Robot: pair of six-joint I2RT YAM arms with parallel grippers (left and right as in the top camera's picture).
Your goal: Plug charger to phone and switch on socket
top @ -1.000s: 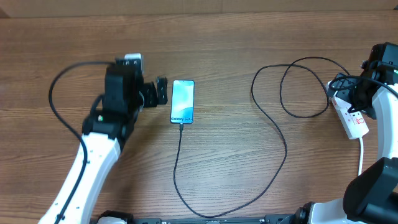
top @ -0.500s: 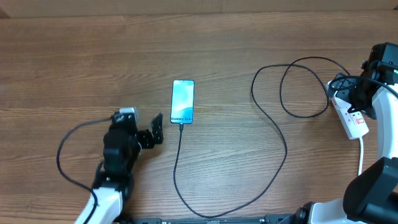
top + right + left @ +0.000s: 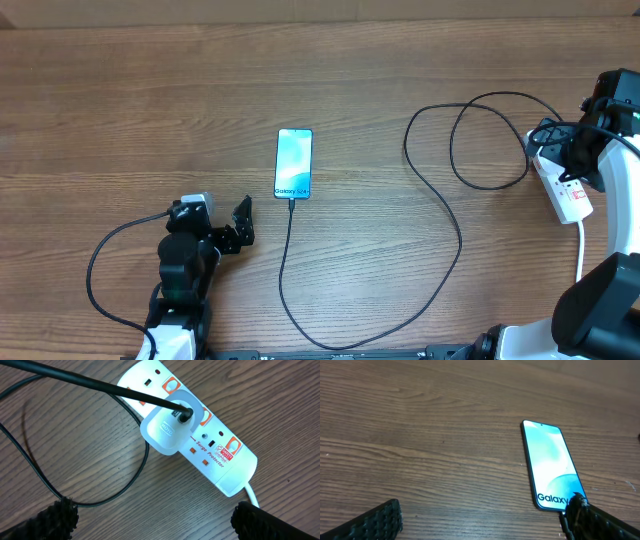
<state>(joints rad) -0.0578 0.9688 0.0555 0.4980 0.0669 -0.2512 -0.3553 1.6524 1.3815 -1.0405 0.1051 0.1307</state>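
The phone (image 3: 293, 164) lies flat on the wooden counter (image 3: 150, 80), screen up, glowing light blue with the word "Galaxy" near its bottom edge. The charger (image 3: 440, 250) is a long thin black wire. Its small tip meets the bottom edge of the phone. From there the wire runs down toward the robot, swings round to the right of the phone, goes up and makes a loose loop. Far to the right of the phone, the wire ends in a white plug block (image 3: 167, 427) that sits in the socket (image 3: 220, 455). The socket is a long white strip with little red switches, and I cannot tell if they are on or off. Its thick white cord (image 3: 581, 250) trails off from its end toward the robot. The left claw (image 3: 240, 225) is to the left of the phone and a bit nearer the robot. It is spread wide and holds nothing, and it is not touching the phone. The right claw (image 3: 155, 520) is far to the right of the phone, above the socket. It is spread wide too, with nothing between its fingers.
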